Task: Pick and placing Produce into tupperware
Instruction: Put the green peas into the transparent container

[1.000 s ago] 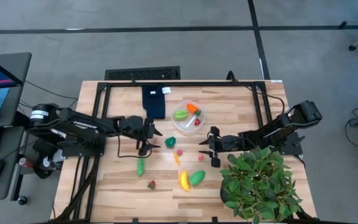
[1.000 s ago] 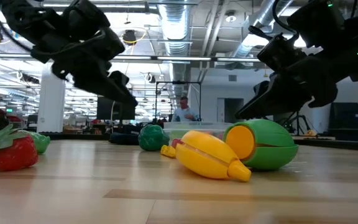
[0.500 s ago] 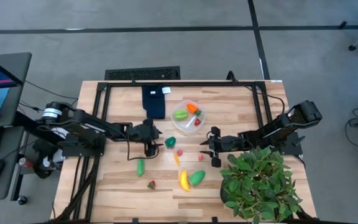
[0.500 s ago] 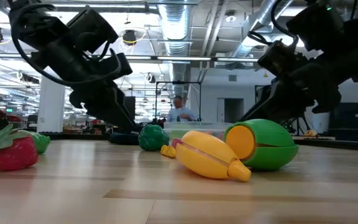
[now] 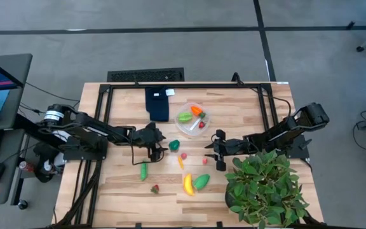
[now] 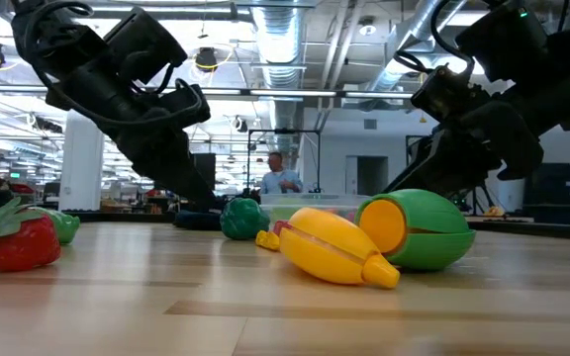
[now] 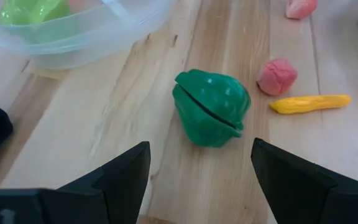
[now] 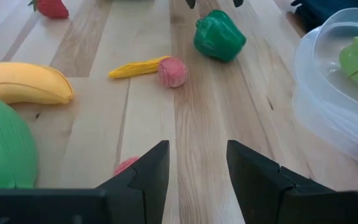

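On the tabletop [image 5: 246, 111] the tupperware [image 5: 193, 119] lies beyond and to one side of the left gripper [image 7: 199, 167], already holding a light green piece [image 5: 184, 117] and an orange one [image 5: 196, 110]. The left gripper, fingers spread and empty, is low over the wood with the green pepper [image 7: 211, 107] lying just ahead, in line with the gap between its fingers, and a pink piece [image 7: 277, 76] and small yellow strip [image 7: 309, 103] beyond that. The right gripper [image 8: 197, 162] is also released, with the banana [image 8: 23, 83] and a big green fruit [image 8: 5, 149] off to one side.
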Robot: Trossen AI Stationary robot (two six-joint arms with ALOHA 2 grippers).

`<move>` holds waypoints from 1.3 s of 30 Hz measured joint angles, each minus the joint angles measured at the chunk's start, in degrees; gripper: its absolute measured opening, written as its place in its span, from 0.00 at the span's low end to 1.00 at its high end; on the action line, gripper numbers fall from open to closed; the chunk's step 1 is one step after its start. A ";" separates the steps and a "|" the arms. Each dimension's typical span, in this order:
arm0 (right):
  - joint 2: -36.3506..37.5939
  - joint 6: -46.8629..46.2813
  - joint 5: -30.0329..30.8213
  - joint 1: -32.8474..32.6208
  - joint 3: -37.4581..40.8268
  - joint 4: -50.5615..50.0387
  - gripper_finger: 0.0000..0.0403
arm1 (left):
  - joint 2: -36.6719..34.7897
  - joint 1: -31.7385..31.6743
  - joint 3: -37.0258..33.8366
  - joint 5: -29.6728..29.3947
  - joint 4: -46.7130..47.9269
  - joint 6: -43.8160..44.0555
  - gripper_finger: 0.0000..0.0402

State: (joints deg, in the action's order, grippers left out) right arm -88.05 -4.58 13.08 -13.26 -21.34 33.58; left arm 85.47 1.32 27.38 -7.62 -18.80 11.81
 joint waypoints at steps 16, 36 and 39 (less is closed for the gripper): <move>0.00 -0.09 -1.49 -0.22 0.00 -0.46 0.37 | -1.45 1.62 0.00 12.06 7.78 -6.07 0.67; 0.00 -1.03 -1.49 -0.22 0.00 -0.70 0.36 | -30.80 6.21 -0.04 9.38 38.65 12.85 0.67; 0.00 -1.03 -1.48 -0.22 0.00 -0.82 0.36 | -32.18 8.77 -0.04 9.14 42.23 16.18 0.67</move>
State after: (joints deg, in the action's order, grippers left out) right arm -88.05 -5.61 11.61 -13.47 -21.34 32.76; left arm 53.30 10.09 27.33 1.52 23.43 27.99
